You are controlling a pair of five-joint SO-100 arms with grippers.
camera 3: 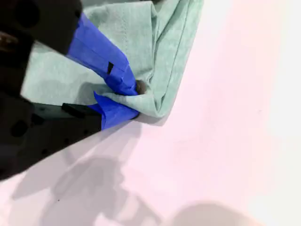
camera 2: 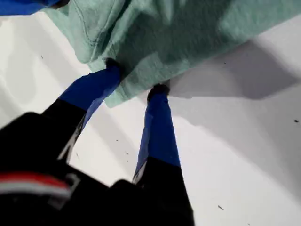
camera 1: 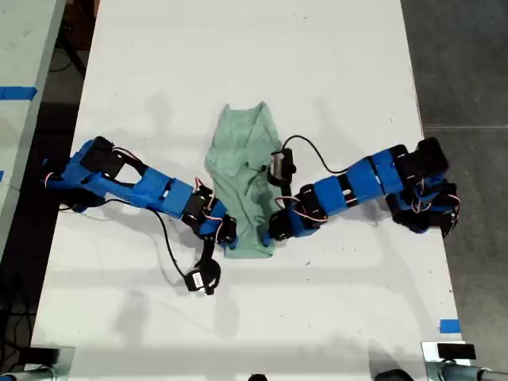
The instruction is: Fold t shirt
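Note:
The pale mint-green t shirt [camera 1: 242, 151] lies bunched lengthwise in the middle of the white table [camera 1: 238, 48]. My first gripper [camera 1: 228, 236] is at the shirt's near corner on the exterior view's left. In the first wrist view my first gripper [camera 2: 135, 77] is open, its blue fingers straddling a hem corner of the t shirt [camera 2: 188, 33]. My second gripper [camera 1: 272, 232] is at the near corner on the exterior view's right. In the second wrist view my second gripper [camera 3: 136, 101] is shut on a folded corner of the t shirt [camera 3: 56, 80].
Both blue arms reach in from the table's sides in the exterior view. A black cable [camera 1: 168, 238] loops on the table by the first arm. Dark floor [camera 1: 460, 63] borders the table on the exterior view's right, and another table with blue tape [camera 1: 17, 92] stands on its left.

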